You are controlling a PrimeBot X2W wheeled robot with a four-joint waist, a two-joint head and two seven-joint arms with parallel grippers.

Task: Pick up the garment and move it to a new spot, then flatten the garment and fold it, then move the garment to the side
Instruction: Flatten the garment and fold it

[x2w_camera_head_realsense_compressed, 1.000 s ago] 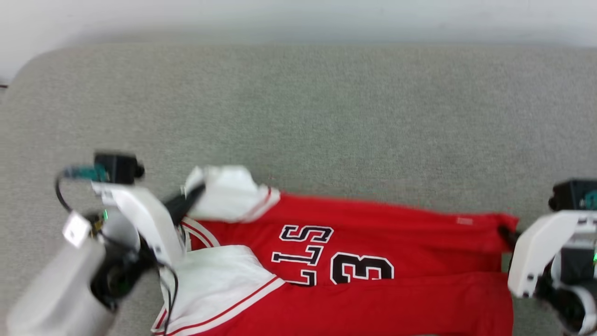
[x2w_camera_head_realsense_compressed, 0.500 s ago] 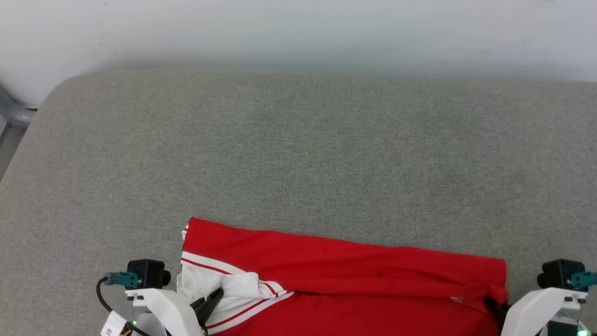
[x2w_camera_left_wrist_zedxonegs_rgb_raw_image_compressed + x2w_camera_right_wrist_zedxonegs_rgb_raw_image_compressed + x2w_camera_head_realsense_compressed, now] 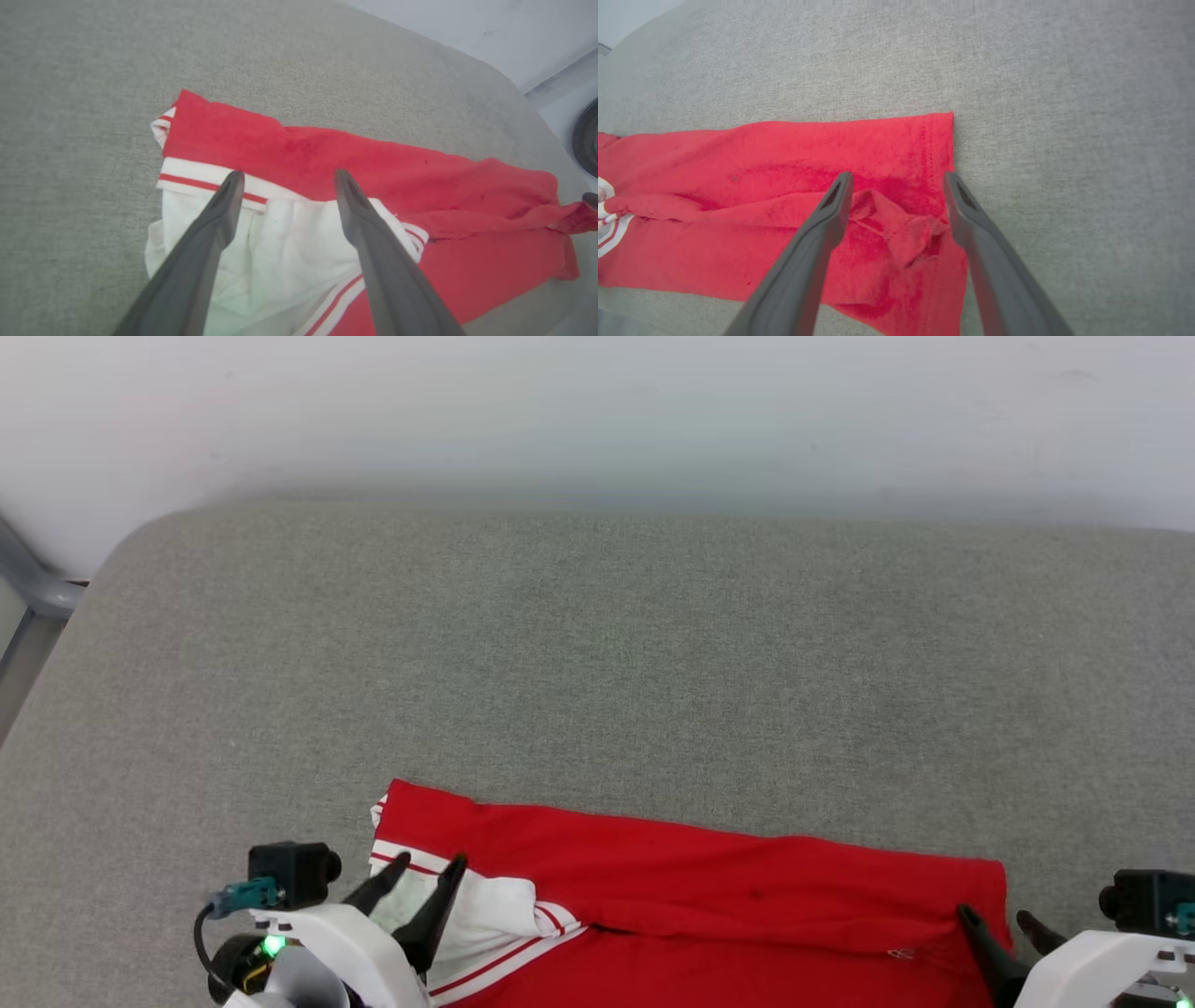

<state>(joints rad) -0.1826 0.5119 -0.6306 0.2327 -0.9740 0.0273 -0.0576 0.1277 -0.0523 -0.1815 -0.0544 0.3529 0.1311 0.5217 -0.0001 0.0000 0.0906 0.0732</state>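
Lying folded lengthwise, the garment (image 3: 709, 887) sits near the robot. The left gripper (image 3: 430, 859), spread wide, hangs over its white sleeve. The right gripper (image 3: 991, 913), equally wide, hangs over its red hem corner. A grey padded surface (image 3: 597, 663) lies beneath.

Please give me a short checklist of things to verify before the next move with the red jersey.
1. Left hand open, holding nothing: ok.
2. Right hand open, holding nothing: ok.
3. Garment folded over lengthwise, lettering hidden: ok.
4. Fold lies flat: not ok. The hem end is bunched near the right hand, and the white sleeve is wrinkled.
5. Bare grey surface beyond the garment for moving it: ok.
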